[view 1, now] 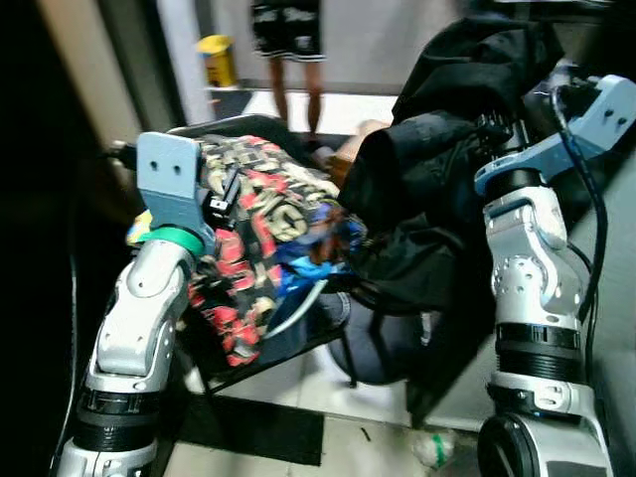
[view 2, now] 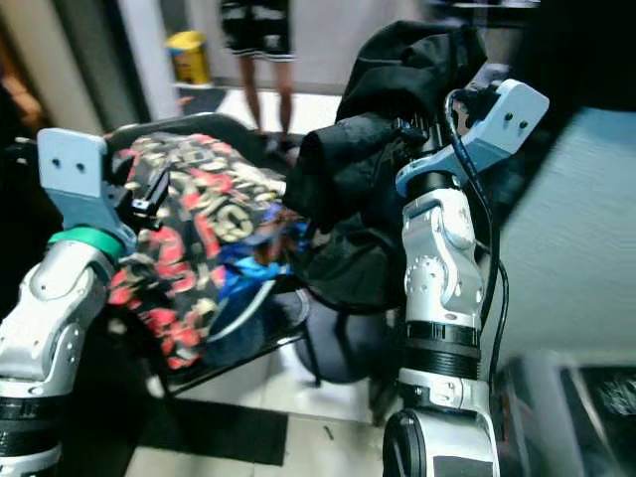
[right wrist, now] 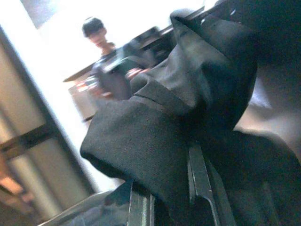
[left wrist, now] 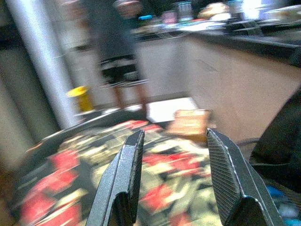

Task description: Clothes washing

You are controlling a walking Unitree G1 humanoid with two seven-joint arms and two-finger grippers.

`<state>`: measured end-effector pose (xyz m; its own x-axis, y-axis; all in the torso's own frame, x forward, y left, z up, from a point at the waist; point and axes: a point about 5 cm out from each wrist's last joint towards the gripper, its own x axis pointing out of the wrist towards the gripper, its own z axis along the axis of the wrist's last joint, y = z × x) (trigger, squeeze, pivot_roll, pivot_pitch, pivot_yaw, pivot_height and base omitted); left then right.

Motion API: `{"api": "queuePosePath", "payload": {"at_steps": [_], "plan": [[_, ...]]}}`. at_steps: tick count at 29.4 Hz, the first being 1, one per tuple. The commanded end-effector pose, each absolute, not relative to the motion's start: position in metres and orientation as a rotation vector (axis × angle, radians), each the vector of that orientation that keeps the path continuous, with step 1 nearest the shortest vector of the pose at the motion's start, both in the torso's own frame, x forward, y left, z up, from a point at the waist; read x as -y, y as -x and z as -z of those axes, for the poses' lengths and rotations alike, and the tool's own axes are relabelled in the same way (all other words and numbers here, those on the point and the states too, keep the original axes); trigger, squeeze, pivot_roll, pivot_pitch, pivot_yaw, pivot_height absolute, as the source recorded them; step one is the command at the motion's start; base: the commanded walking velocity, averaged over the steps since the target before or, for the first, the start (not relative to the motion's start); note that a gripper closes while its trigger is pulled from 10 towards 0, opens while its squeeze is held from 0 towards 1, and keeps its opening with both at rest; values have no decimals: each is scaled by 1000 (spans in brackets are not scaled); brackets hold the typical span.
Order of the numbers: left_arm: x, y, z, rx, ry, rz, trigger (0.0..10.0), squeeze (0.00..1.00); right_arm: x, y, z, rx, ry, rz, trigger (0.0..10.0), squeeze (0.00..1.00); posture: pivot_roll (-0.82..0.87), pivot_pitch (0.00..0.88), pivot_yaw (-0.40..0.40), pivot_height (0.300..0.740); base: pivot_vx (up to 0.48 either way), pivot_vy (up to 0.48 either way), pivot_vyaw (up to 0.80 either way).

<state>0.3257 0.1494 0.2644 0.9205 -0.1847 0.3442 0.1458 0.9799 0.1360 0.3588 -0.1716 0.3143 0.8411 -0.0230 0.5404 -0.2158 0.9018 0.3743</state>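
On the right, the right gripper [right wrist: 169, 197] is clamped on a black garment [view 1: 437, 189], lifted to the right of the dark chair [view 1: 248, 127]. Left of it, the left gripper [left wrist: 174, 155] hovers, fingers spread wide, over patterned red clothes [view 1: 248, 238] heaped on the chair. Farther off stands a person [view 1: 288, 40].

One black garment [view 1: 437, 149]; one patterned garment [view 1: 253, 238]; one person [view 1: 288, 40]; two hands.
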Motion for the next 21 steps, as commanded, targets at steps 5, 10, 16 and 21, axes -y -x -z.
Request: {"api": "queuePosePath", "payload": {"at_steps": [5, 10, 16, 21], "plan": [[-147, -326, -269, 387, -136, 181, 10000, 0, 172, -353, -314, 589, -392, -72, 10000, 0, 127, 33, 73, 740, 0, 0, -800], [-146, -327, -268, 389, -145, 190, 10000, 0, 175, -353, -313, 586, -381, -49, 10000, 0, 127, 20, 78, 740, 0, 0, -800], [-142, -327, -268, 391, -149, 221, 10000, 0, 180, -355, -311, 581, -374, -20, 10000, 0, 126, 11, 82, 740, 0, 0, -800], [-138, -327, -266, 386, -128, 260, 10000, 0, 182, -356, -308, 573, -395, -37, 10000, 0, 123, 9, 86, 740, 0, 0, -800]]}}
